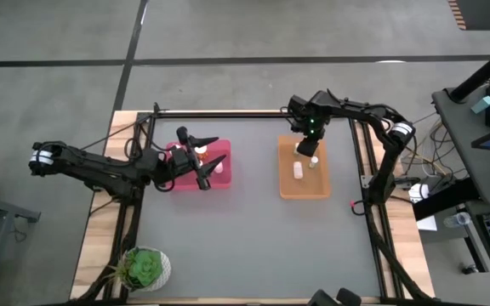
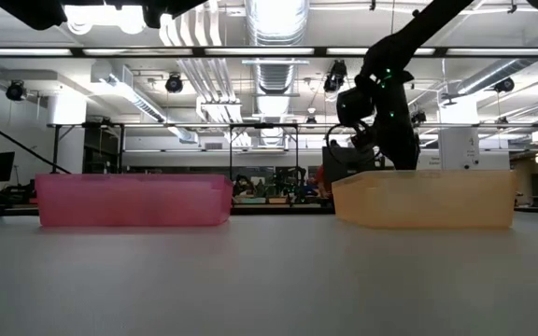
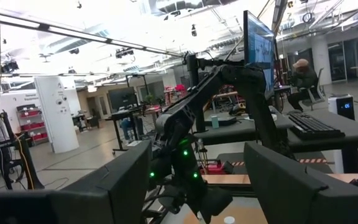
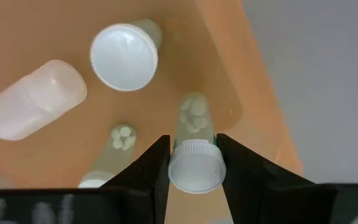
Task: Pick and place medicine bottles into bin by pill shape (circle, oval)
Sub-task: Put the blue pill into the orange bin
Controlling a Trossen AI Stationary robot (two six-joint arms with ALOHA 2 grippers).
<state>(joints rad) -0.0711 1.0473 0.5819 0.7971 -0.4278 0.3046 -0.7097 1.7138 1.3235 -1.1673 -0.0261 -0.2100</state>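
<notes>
The orange bin (image 1: 304,183) stands right of the table's middle and the pink bin (image 1: 221,178) left of it. My right gripper (image 4: 194,163) is over the orange bin's far end (image 1: 310,146), shut on a narrow pale medicine bottle (image 4: 194,118). Three other bottles are in the orange bin: one lies on its side (image 4: 33,99), one stands cap up (image 4: 124,56), and one is beside my fingers (image 4: 122,137). My left gripper (image 1: 207,160) hangs open and empty over the pink bin, which holds a few white-capped bottles (image 1: 219,167). My right gripper pinches the bottle's round white cap (image 4: 194,174) between its two fingers, one on each side. The fingers come from above, pointing down. The bottle hangs cap up below them over the bin floor; whether its bottom touches the floor, I cannot tell.
A white pot with a green plant (image 1: 147,268) stands at the table's near left corner. The two bins show side by side in the low view, pink (image 2: 134,201) and orange (image 2: 423,198), with bare grey table between and in front of them.
</notes>
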